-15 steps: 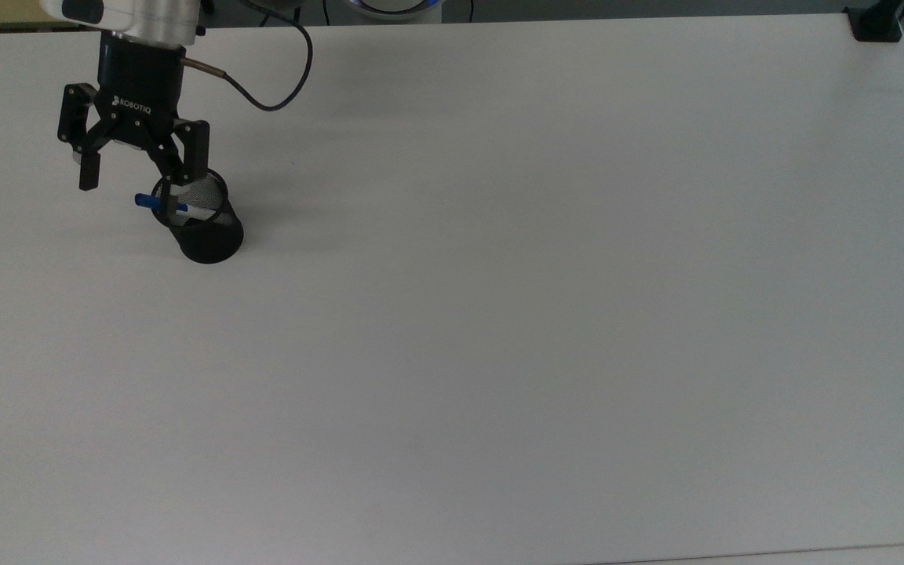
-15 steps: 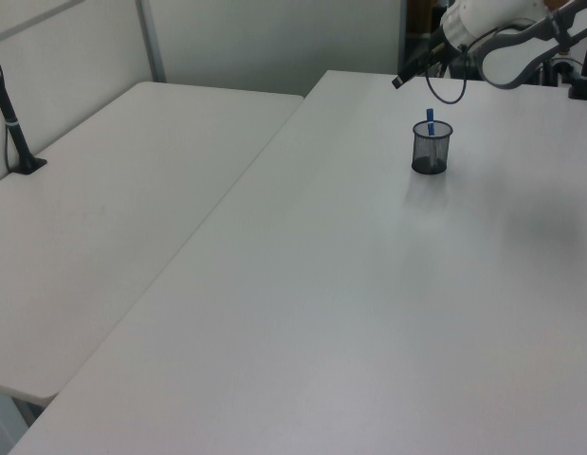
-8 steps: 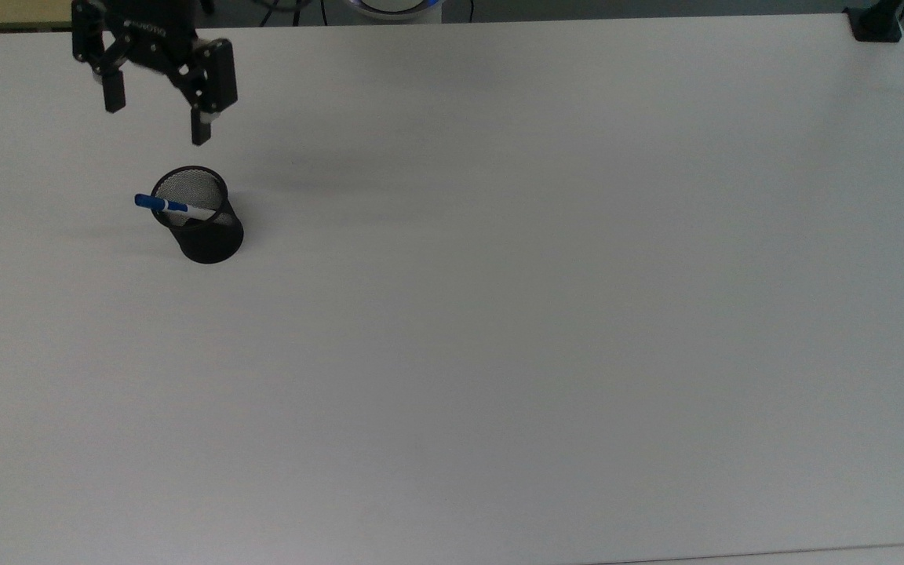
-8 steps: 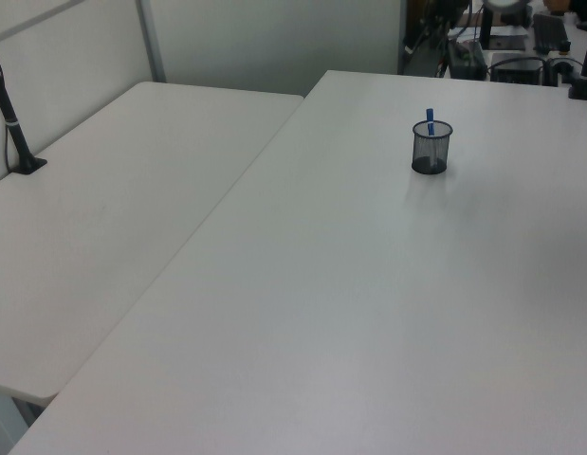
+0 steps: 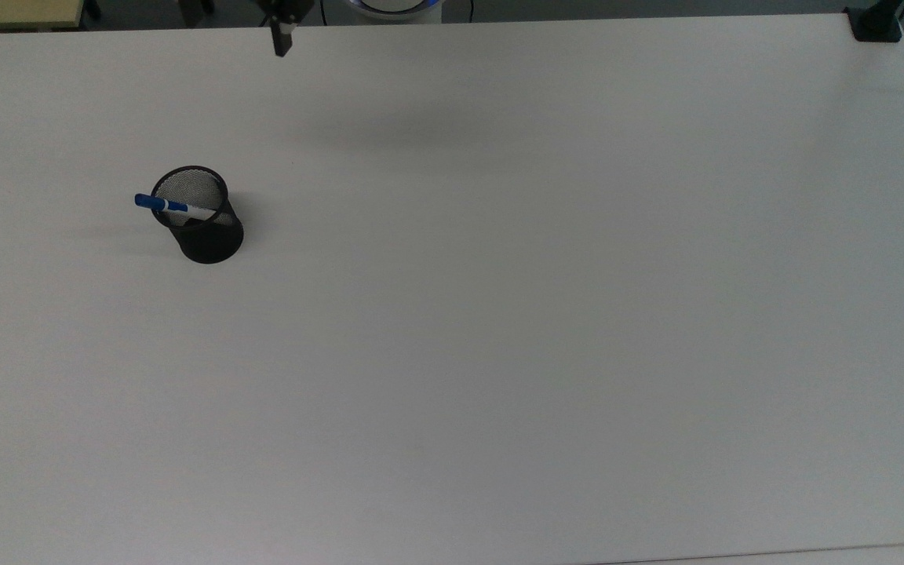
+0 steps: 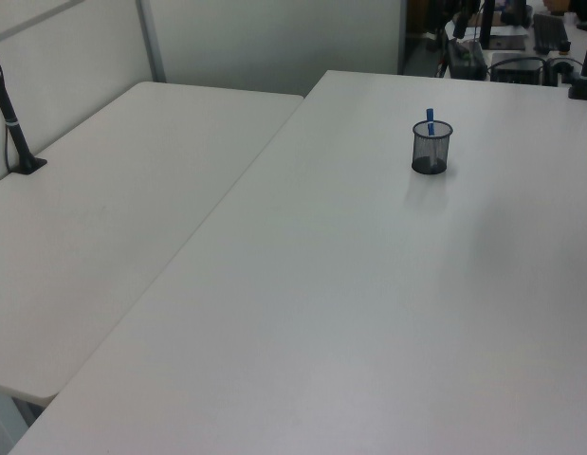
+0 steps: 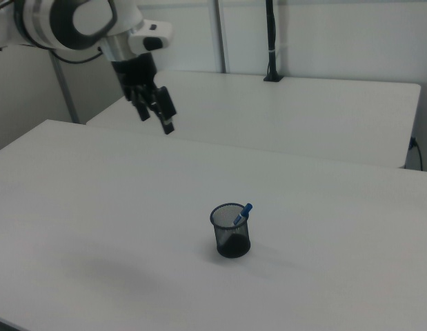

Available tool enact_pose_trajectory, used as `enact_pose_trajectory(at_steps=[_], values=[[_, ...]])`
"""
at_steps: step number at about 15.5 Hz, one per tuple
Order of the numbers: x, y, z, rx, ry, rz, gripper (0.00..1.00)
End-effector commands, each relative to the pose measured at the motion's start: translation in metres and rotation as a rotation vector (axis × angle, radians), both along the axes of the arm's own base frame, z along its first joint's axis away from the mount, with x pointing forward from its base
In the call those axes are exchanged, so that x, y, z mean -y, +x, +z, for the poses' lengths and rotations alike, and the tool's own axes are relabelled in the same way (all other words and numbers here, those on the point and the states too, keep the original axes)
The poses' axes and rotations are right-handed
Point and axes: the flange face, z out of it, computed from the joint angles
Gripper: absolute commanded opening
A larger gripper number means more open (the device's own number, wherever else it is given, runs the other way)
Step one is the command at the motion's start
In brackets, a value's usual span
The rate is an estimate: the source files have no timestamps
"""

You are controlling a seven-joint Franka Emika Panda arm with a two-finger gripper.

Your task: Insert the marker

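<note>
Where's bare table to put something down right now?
Almost everywhere. The white table is bare from the black mesh cup across to the top view's right edge and down to its near edge. The cup, holding the marker, is the sole occupied spot. The gripper hangs high, away from the cup.

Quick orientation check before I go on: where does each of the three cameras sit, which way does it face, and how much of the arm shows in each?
Top view: high above, looking down on the white table; the black mesh cup with the marker lies at the top view's left; one fingertip shows at the upper edge.
Left view: raised, off one table corner, looking along it to the cup.
Right view: from the other side, lower, facing the cup; the arm and gripper hang upper left.
All views share the cup and marker.
</note>
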Motion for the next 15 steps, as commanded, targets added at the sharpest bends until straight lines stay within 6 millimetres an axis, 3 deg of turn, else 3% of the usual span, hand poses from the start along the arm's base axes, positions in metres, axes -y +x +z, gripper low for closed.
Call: enact_pose_trajectory(at_steps=[1, 6, 10, 15], values=[[-0.027, -0.015, 0.002, -0.067, 0.026, 0.037, 1.00], [-0.027, 0.001, -0.016, -0.051, 0.002, 0.203, 1.00], [-0.022, 0.012, -0.015, 0.001, -0.013, 0.210, 1.00], [-0.024, 0.009, -0.011, -0.002, -0.011, 0.208, 1.00]])
